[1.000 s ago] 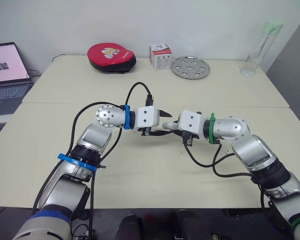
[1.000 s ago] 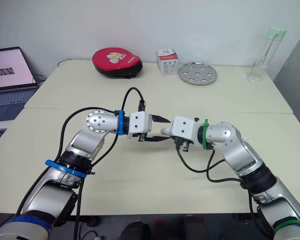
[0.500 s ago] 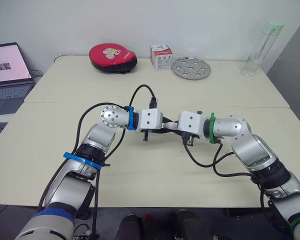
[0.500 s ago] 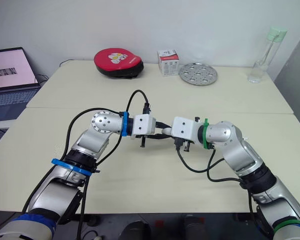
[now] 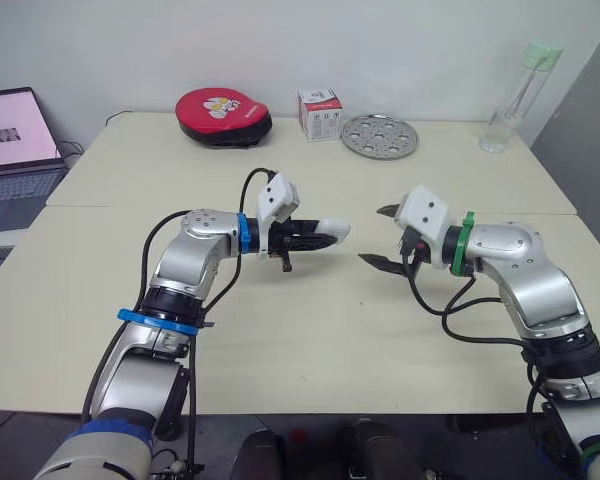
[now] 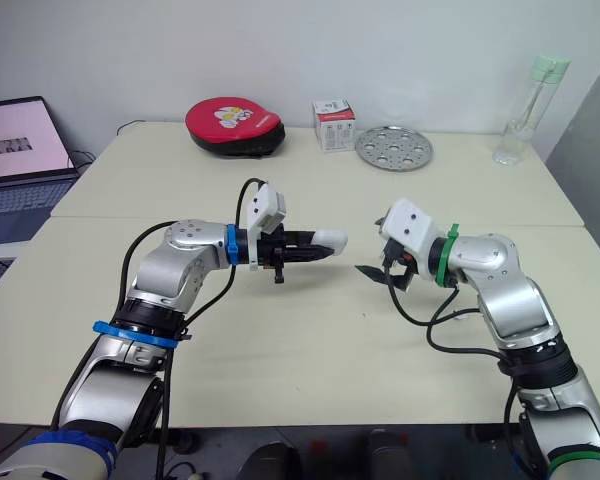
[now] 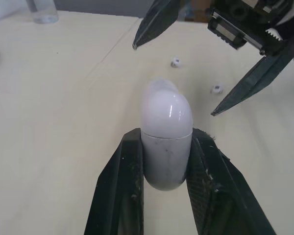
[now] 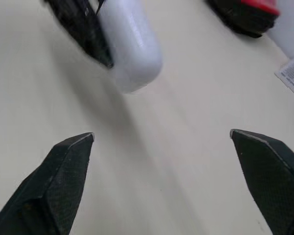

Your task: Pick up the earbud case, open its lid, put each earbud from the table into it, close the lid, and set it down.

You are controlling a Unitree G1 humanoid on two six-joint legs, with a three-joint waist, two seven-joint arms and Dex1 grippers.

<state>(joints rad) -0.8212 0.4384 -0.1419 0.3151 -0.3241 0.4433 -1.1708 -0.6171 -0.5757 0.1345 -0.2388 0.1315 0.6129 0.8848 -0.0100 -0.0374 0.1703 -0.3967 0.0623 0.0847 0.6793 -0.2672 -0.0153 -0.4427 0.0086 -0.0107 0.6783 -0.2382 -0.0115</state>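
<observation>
The left gripper (image 5: 320,238) is clamped on the white earbud case (image 5: 332,229), holding it off the table (image 5: 280,330) at mid-frame. Right of it, the right gripper (image 5: 375,236) gapes wide, touching nothing. One earbud (image 7: 175,61) and a second earbud (image 7: 216,89) lie on the table.

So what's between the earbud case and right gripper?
Just bare table, per the left eye view, between earbud case and right gripper; the left wrist view shows two earbuds near its fingers.
</observation>
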